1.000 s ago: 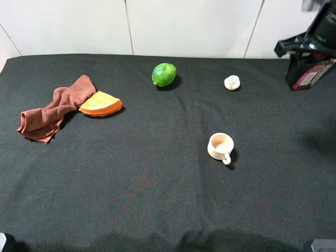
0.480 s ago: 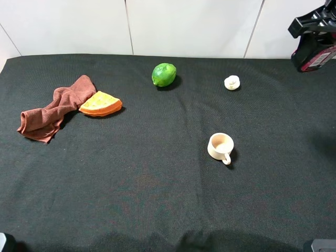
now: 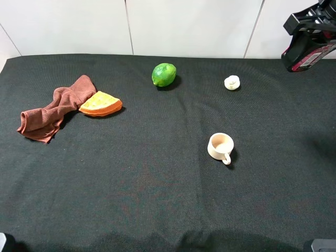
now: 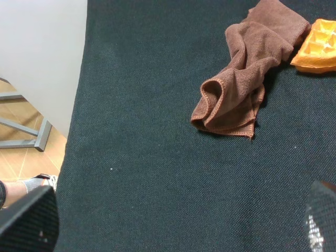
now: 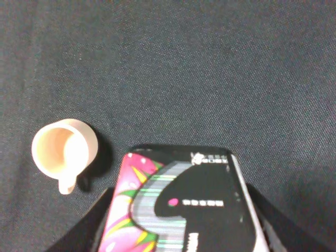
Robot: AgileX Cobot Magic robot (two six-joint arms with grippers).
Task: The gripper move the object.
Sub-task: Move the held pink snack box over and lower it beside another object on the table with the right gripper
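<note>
The object is a black box with pink sides (image 3: 306,54). My right gripper (image 3: 310,31) is shut on it and holds it in the air above the table's far right corner. In the right wrist view the box (image 5: 184,205) fills the lower middle, with a dark finger (image 5: 102,220) on each side of it and the black cloth far below. My left gripper (image 4: 173,226) is open and empty, high over the table's left edge, with only its two fingertips (image 4: 26,220) showing. It is not visible in the exterior high view.
A cream mug (image 3: 220,147) stands right of centre and also shows in the right wrist view (image 5: 63,155). A small white lump (image 3: 231,82) and a lime (image 3: 164,74) lie at the back. A brown cloth (image 3: 52,109) and an orange waffle piece (image 3: 101,104) lie at the left.
My right gripper has raised the box a little higher above the table at the far right. Nothing else has moved.
</note>
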